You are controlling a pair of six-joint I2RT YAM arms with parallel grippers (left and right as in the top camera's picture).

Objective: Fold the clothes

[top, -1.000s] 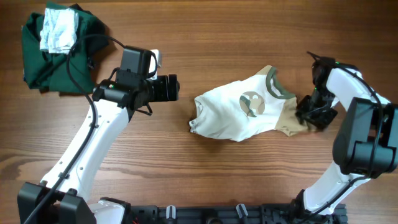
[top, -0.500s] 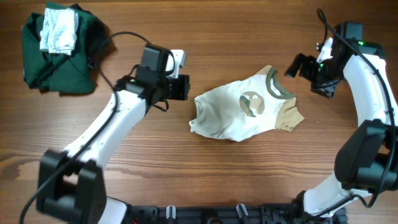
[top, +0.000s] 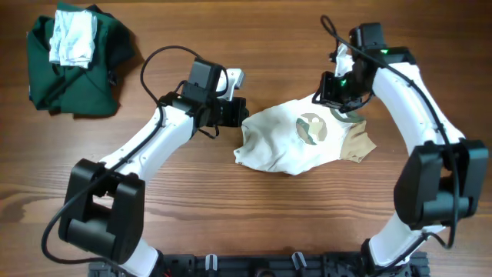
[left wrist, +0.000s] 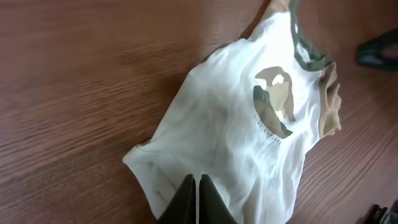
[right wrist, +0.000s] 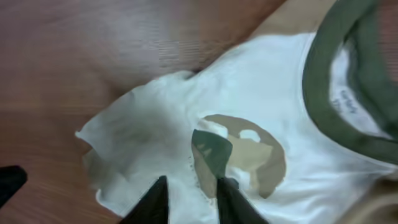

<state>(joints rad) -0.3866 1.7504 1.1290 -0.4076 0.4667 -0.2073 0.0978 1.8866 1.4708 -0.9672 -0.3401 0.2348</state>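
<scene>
Seems soft, light, limp — best to pinch the clothes (top: 280,146), crumpled mid counter (top: 231,208), at hem or tan sleeve. At the hem, left hand (left wrist: 197,182) closed tight, grip unclear; right hand (right wrist: 191,180) slightly parted, empty — just above the cloth.

Overhead top-down; both wrist cameras close above the clothes (left wrist: 236,124)

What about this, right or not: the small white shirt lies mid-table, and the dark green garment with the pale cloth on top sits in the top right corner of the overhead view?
Not quite. The dark green garment with the pale cloth on top sits in the top left corner, not the top right, as the overhead view shows. The small white shirt does lie mid-table.
</scene>
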